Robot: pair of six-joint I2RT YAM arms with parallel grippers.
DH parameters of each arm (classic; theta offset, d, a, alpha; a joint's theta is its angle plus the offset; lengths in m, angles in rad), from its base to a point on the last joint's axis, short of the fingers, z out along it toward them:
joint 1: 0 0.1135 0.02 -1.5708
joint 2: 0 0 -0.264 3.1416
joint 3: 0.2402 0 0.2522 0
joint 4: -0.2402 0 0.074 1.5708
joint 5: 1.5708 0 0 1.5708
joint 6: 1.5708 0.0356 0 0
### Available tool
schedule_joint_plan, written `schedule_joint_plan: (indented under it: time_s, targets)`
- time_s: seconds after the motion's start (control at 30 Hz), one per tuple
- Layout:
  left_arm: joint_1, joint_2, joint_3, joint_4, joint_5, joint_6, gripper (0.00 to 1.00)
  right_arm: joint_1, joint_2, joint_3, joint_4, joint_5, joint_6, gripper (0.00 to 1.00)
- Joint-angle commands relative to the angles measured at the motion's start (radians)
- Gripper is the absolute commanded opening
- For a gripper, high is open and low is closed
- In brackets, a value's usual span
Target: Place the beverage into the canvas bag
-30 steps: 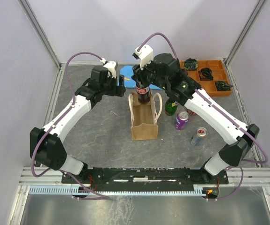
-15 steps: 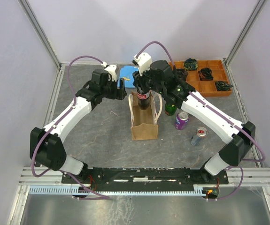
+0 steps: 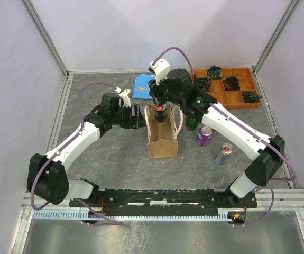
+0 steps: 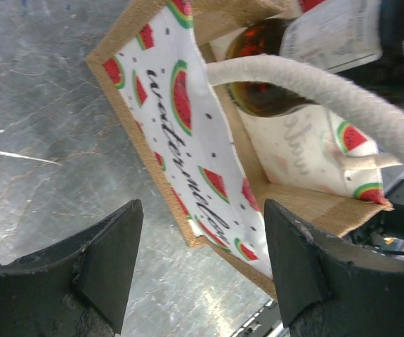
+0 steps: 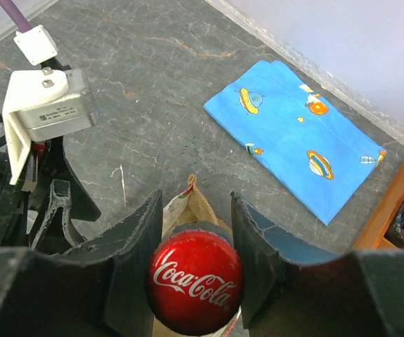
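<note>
The canvas bag [image 3: 162, 142] stands upright mid-table, tan with cream handles and watermelon prints inside [image 4: 187, 119]. A Coca-Cola bottle [image 3: 160, 109] with a red cap [image 5: 196, 281] stands upright, its lower part inside the bag's far end. My right gripper [image 3: 159, 98] is shut on the bottle just under the cap, right above the bag mouth [image 5: 203, 208]. My left gripper [image 3: 136, 117] is open and empty, just left of the bag, apart from it. In the left wrist view the gripper [image 4: 202, 207] faces the bag's corner, and the dark bottle body [image 4: 272, 98] shows behind a handle [image 4: 342, 98].
A blue patterned cloth [image 3: 144, 87] lies flat behind the bag. A green bottle [image 3: 192, 123], a purple can [image 3: 204, 135] and a silver-red can [image 3: 223, 154] stand right of the bag. An orange compartment tray [image 3: 228, 104] with dark items sits at the far right.
My right gripper has lowered the bottle deeper into the bag. My left gripper has drawn back from the bag's far left corner toward me and sits lower beside the bag.
</note>
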Motion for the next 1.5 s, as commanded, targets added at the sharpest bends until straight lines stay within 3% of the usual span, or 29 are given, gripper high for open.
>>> schedule_joint_plan:
  time_s: [0.0, 0.2, 0.43, 0.67, 1.07, 1.47]
  targets:
    - [0.002, -0.025, -0.006, 0.1, 0.118, -0.11, 0.76, 0.002, -0.028, 0.035, 0.178, 0.02, 0.002, 0.0]
    - [0.003, -0.001, -0.023, 0.163, 0.175, -0.151, 0.76, 0.002, -0.022, 0.038, 0.164, 0.024, -0.004, 0.0]
    - [0.002, 0.047, -0.057, 0.212, 0.175, -0.177, 0.53, 0.002, -0.009, 0.035, 0.179, 0.028, 0.008, 0.0]
    - [0.003, 0.047, -0.068, 0.235, 0.181, -0.177, 0.53, 0.002, 0.007, 0.047, 0.181, 0.032, 0.011, 0.0]
    - [0.003, 0.054, -0.06, 0.232, 0.184, -0.166, 0.28, 0.002, 0.051, 0.048, 0.239, 0.029, 0.035, 0.0]
    - [0.003, 0.083, -0.032, 0.208, 0.191, -0.139, 0.21, 0.002, 0.094, -0.008, 0.311, 0.038, 0.064, 0.0]
